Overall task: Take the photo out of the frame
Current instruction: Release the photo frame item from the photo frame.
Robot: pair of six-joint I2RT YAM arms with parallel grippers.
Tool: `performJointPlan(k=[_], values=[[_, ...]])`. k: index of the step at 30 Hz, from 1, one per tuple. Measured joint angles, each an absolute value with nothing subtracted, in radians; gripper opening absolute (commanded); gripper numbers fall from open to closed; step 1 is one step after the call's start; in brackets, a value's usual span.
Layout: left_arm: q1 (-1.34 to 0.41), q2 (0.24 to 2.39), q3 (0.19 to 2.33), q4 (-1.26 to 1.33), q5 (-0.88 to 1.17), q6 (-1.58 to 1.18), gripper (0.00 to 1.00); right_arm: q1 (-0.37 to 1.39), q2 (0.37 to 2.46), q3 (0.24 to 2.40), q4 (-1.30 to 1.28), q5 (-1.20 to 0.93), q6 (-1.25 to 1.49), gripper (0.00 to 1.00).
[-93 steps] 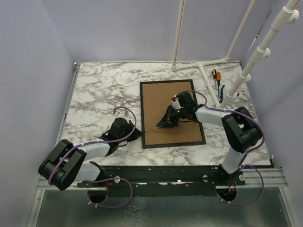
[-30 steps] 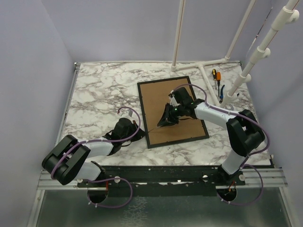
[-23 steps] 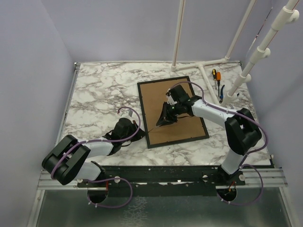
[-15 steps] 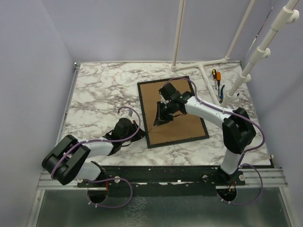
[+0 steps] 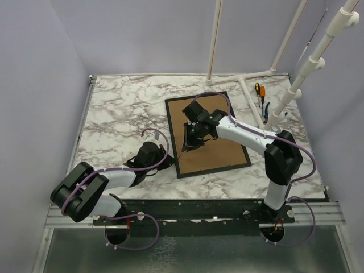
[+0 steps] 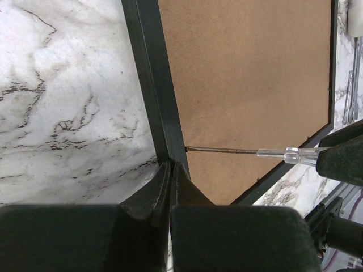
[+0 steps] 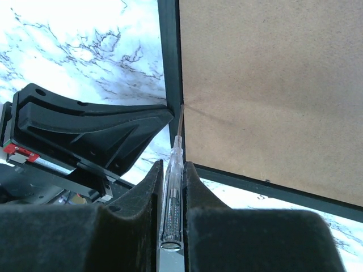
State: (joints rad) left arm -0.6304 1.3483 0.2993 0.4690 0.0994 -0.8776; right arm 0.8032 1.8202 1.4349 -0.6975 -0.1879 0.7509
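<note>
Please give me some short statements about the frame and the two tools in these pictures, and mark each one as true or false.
1. The frame lies with its brown backing board facing up. True.
2. The right tool is empty. False: it grips a clear-handled screwdriver.
3. The screwdriver's tip sits at the seam between the board and the black border. True.
4. The left tool is wide open. False: it is shut, with its tips against the frame's outer edge.
5. An orange-handled screwdriver lies on the backing board. False: the orange-handled screwdriver lies on the marble table, near the white pipe stand.
</note>
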Motion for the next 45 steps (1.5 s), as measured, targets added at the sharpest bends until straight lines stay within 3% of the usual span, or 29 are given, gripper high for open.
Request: performJointPlan(k=[9, 29, 38, 45], values=[[-0.630, 1.349, 0.300, 0.469, 0.099, -0.876, 0.00, 0.862, 1.870, 1.539, -0.787, -0.103, 0.752, 0.01], [-0.631, 1.335, 0.302, 0.446, 0.090, -0.873, 0.00, 0.875, 1.866, 1.546, -0.807, -0.060, 0.765, 0.00], [-0.641, 1.230, 0.342, 0.236, 0.031, -0.826, 0.00, 0.794, 1.675, 1.312, -0.614, -0.217, 0.770, 0.01], [-0.614, 1.209, 0.379, 0.151, 0.006, -0.798, 0.02, 0.564, 1.541, 1.081, -0.328, -0.464, 0.745, 0.01]])
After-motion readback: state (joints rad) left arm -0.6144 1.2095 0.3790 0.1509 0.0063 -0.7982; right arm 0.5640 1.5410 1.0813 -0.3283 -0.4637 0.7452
